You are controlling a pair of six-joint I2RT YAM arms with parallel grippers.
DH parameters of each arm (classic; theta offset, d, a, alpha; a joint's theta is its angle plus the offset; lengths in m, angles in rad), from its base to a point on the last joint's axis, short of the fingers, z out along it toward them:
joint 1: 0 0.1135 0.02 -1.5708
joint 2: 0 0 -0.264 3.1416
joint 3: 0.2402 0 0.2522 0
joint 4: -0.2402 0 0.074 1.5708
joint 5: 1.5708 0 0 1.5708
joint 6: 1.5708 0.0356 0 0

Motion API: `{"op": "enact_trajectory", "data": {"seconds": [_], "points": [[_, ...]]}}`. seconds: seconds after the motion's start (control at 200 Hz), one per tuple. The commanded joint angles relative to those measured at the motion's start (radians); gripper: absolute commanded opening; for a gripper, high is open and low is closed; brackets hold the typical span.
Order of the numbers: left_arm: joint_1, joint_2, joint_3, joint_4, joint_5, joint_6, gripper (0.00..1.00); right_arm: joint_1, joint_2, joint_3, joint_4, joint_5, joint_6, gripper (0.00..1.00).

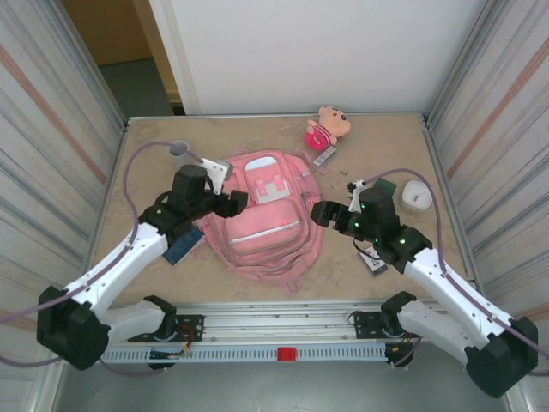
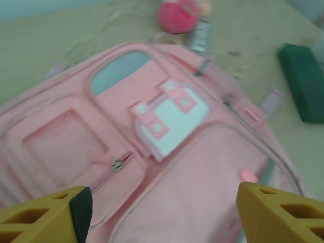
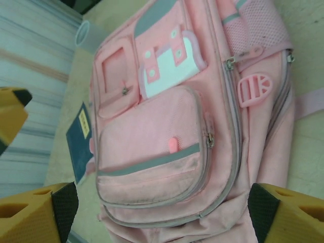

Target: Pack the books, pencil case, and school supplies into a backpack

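Nearest, both arm bases [image 1: 163, 319] sit at the bench's [image 1: 257, 137] near edge. A navy book [image 1: 180, 249] lies just left of the pink backpack [image 1: 262, 227], mid-bench. The left claw [image 1: 233, 203] hangs wide and empty over its left side; the right claw [image 1: 324, 213], also wide and empty, at its right edge.

The pink backpack [image 1: 262, 219] lay flat, front pockets up; a navy book [image 1: 180, 249] lay at its 8 o'clock side.
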Motion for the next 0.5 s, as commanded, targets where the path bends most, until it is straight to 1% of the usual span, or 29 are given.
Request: {"op": "enact_trajectory", "data": {"seconds": [0.0, 0.09, 0.12, 0.155, 0.22, 0.301, 0.366, 0.496], "points": [[-0.082, 0.006, -0.045, -0.064, 0.129, 0.312, 0.72, -0.064, -0.019, -0.046, -0.022, -0.096, -0.033, 0.89], [-0.18, 0.036, -0.101, -0.036, 0.206, 0.523, 0.75, -0.095, -0.017, -0.068, 0.001, -0.132, -0.021, 0.88], [-0.213, 0.054, -0.116, -0.023, 0.198, 0.573, 0.75, -0.096, -0.017, -0.077, 0.014, -0.137, -0.013, 0.88], [-0.25, 0.083, -0.122, -0.007, 0.164, 0.611, 0.76, -0.096, -0.019, -0.09, 0.032, -0.14, -0.003, 0.88], [-0.286, 0.15, -0.099, -0.011, 0.12, 0.644, 0.77, -0.096, -0.02, -0.113, 0.062, -0.146, 0.021, 0.88], [-0.294, 0.239, -0.052, -0.026, 0.076, 0.649, 0.78, -0.093, -0.021, -0.138, 0.09, -0.147, 0.043, 0.88], [-0.297, 0.299, -0.026, -0.028, 0.062, 0.659, 0.78, -0.09, -0.02, -0.148, 0.103, -0.145, 0.05, 0.88], [-0.313, 0.358, -0.023, 0.025, 0.011, 0.686, 0.79, -0.085, -0.017, -0.144, 0.091, -0.13, 0.041, 0.88]]}}
